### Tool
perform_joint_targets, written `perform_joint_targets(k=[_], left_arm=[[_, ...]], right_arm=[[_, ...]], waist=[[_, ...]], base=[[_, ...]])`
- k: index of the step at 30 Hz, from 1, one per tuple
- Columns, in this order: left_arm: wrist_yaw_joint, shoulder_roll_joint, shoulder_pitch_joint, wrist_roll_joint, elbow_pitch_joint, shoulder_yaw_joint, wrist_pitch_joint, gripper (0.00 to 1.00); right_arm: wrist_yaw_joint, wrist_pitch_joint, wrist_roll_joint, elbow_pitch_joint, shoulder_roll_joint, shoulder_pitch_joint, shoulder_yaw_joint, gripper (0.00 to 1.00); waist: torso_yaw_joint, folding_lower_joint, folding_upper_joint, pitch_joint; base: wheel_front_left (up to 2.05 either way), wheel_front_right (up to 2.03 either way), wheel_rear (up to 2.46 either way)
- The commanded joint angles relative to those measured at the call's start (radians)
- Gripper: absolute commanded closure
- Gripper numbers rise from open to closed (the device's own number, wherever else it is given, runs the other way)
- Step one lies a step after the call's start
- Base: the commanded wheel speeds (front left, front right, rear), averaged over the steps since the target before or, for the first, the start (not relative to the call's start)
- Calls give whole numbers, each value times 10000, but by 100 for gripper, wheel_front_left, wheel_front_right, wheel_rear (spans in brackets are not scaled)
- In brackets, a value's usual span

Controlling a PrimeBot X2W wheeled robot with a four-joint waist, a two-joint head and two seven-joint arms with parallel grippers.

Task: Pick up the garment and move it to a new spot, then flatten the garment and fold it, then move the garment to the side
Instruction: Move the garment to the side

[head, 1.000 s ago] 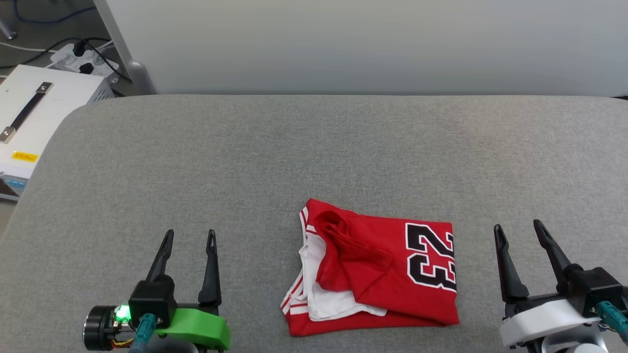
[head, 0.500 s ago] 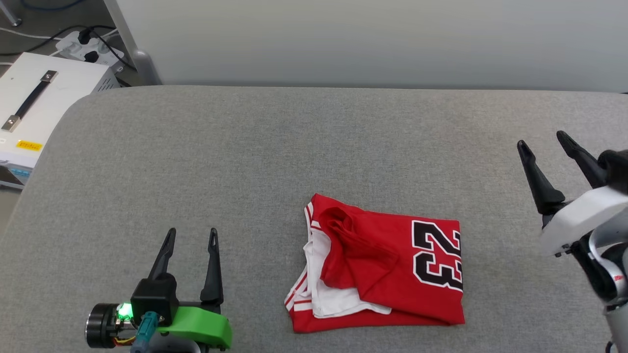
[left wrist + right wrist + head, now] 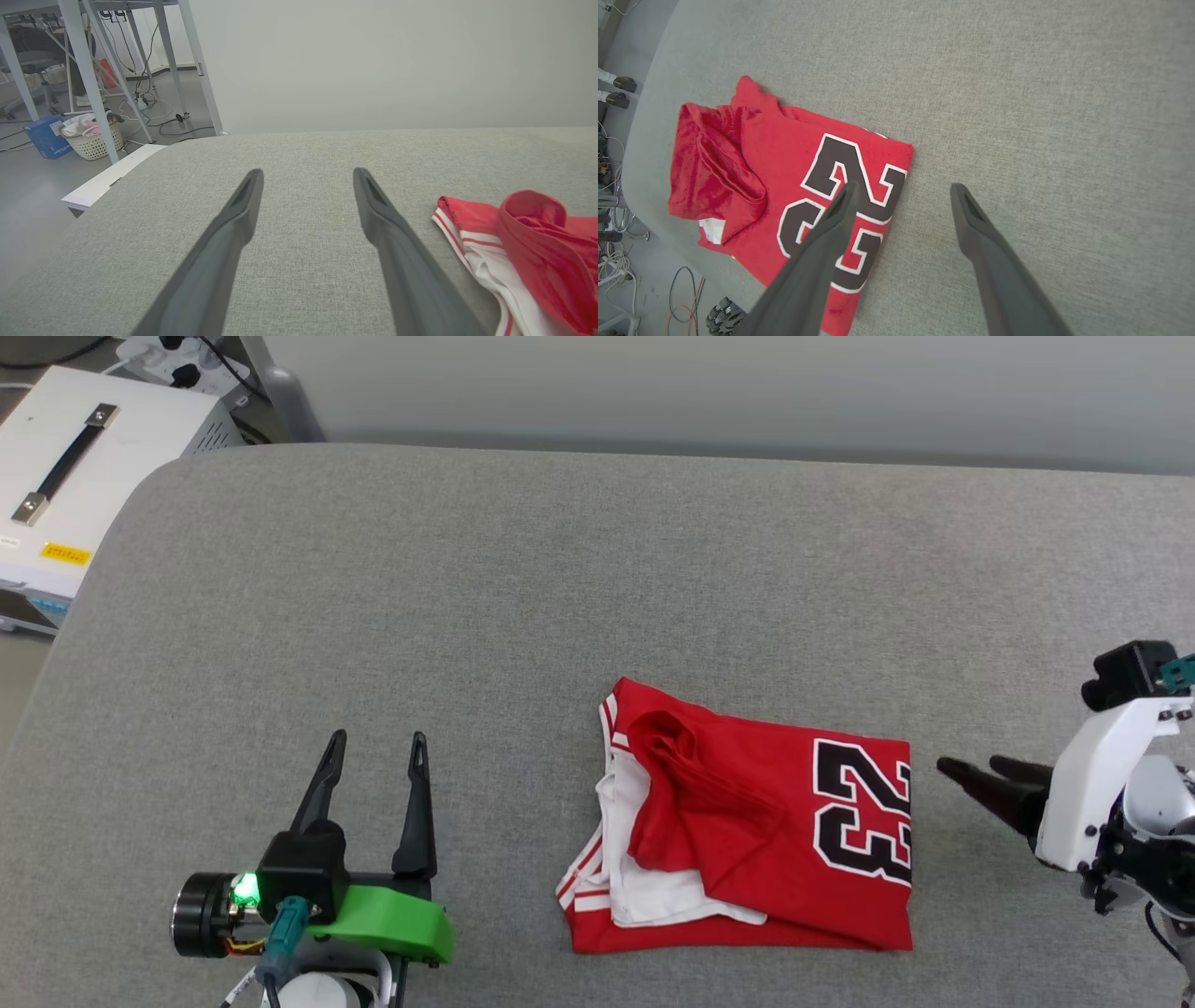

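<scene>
likely soft, light and floppy, the garment lies bunched just off the tips of the right gripper, jaws apart, and well right of the left gripper, also spread; pinching the nearest numbered edge looks best.

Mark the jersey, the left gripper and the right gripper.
jersey [image 3: 747,821], head view, plain red cloth beside the number.
left gripper [image 3: 378,737], head view, midway between its fingertips.
right gripper [image 3: 904,185], right wrist view, midway between its fingertips.
</scene>
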Motion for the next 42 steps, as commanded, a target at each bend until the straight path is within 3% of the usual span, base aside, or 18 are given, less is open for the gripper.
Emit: perform_joint_targets(k=[1,8,17,18,19,26,32,42], left_arm=[[-32,-45,-231,-71,-24,-24,-59,0],[-20,-60,-512,-104,-45,-71,-59,0],[-10,-74,-787,-99,23,-188,-59,0],[-6,-75,-800,-103,35,-203,-59,0],[2,-76,-806,-107,47,-213,-59,0],[35,-80,-657,-116,124,-212,-59,0],[55,-82,-510,-103,102,-192,-59,0],[83,-84,-254,-77,-51,-54,-59,0]], right_arm=[[-6,187,144,82,-6,200,150,0],[-6,371,666,458,287,331,844,0],[-6,-516,692,1027,763,-20,2156,0],[-6,-724,667,1042,726,-63,2283,85],[-6,-934,586,1009,629,-126,2458,100],[-6,-2319,169,793,-65,-630,3213,100],[-6,-3518,-916,392,-948,-1274,4042,100],[-6,-3931,-1640,-306,-2229,-1923,4727,100]], waist=[[194,0,-1,264],[420,0,-1,727],[607,0,-1,958],[620,0,-1,955],[630,0,-1,947],[543,0,-1,723],[238,0,-1,454],[-1463,0,-1,404]], base=[[0,0,0],[0,0,0],[0,0,0],[0,0,0],[0,0,0],[0,0,0],[0,0,0],[0,0,0]])
